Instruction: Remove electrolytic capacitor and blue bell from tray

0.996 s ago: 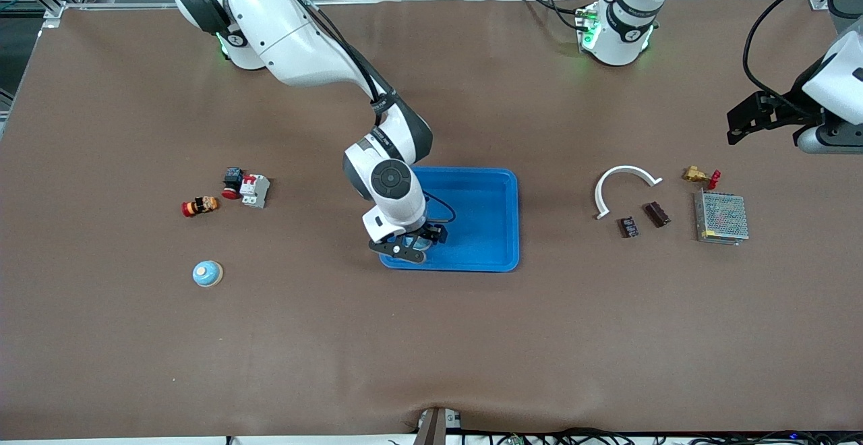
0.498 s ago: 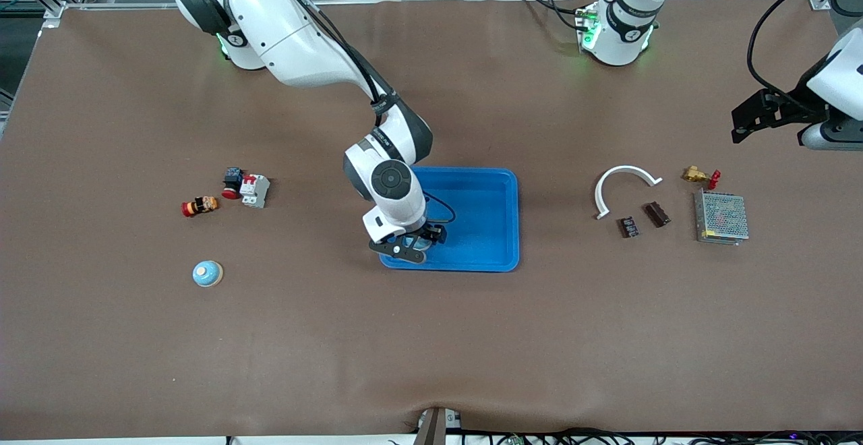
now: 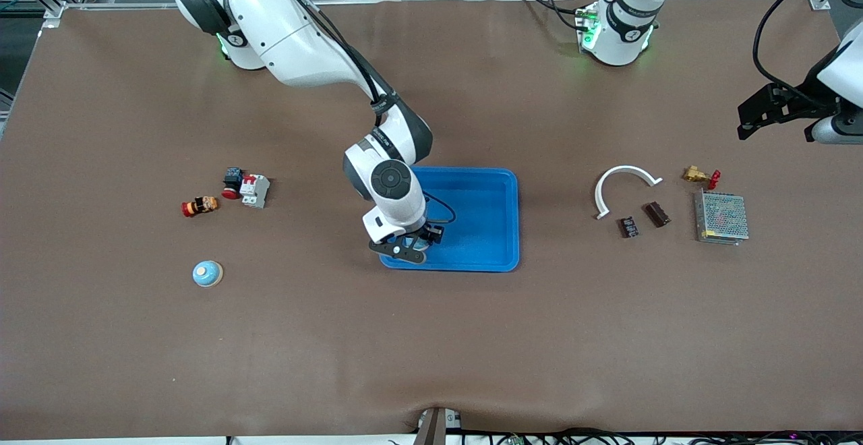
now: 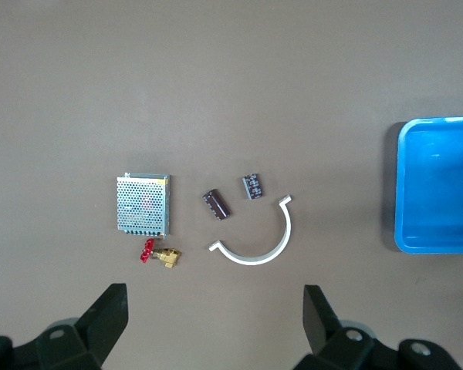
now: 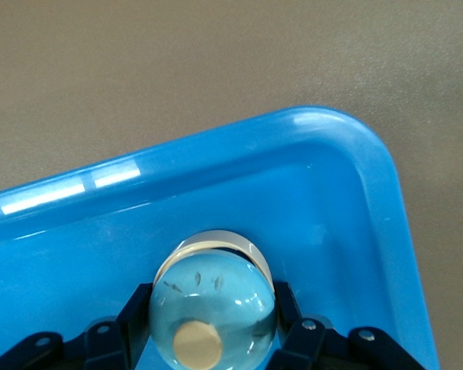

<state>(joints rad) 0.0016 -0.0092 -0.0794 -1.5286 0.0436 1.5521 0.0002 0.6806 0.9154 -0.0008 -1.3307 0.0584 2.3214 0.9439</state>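
While the left gripper [image 4: 212, 327] waits with jaws wide open above the counter [image 3: 431, 337] near the capacitors [image 4: 216, 205], the right gripper [image 3: 408, 245] sits low in the blue tray [image 3: 502, 219], jaws clamped on a blue bell [image 5: 212, 304]. A second bell [image 3: 207, 274] rests toward the right arm's end.

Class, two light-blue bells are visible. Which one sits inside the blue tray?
The bell between the right gripper's fingers; the other bell rests on the bare table.
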